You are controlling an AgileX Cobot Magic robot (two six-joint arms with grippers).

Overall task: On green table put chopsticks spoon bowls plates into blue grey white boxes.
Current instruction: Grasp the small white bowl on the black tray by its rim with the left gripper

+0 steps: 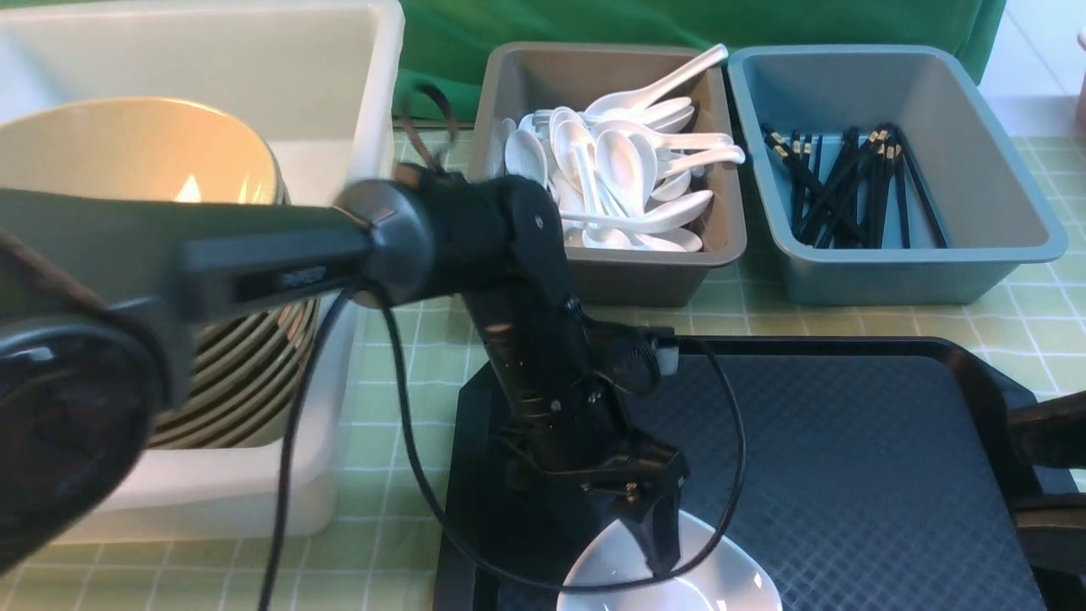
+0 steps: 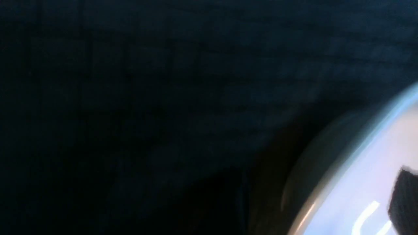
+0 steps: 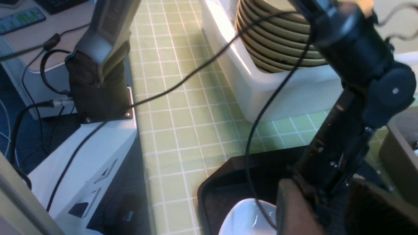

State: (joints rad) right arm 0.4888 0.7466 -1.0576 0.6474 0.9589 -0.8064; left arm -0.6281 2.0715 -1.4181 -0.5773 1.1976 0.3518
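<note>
Gleaming white rounded plate (image 1: pixel 730 585) sits on diamond-textured tray (image 1: pixel 848 475).

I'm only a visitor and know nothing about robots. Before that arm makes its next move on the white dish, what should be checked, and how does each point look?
1. Left fingers spread apart: ok.
2. One finger reaching inside the small glossy white rounded-square dish: ok.
3. Other finger outside its rim: cannot tell, hidden.
4. Dish sitting on the black textured tray: ok.
5. Space in the large cream-white plastic box beside the stacked tan bowls: ok.
6. Black cable clear of the dish: cannot tell; it loops close by.
</note>
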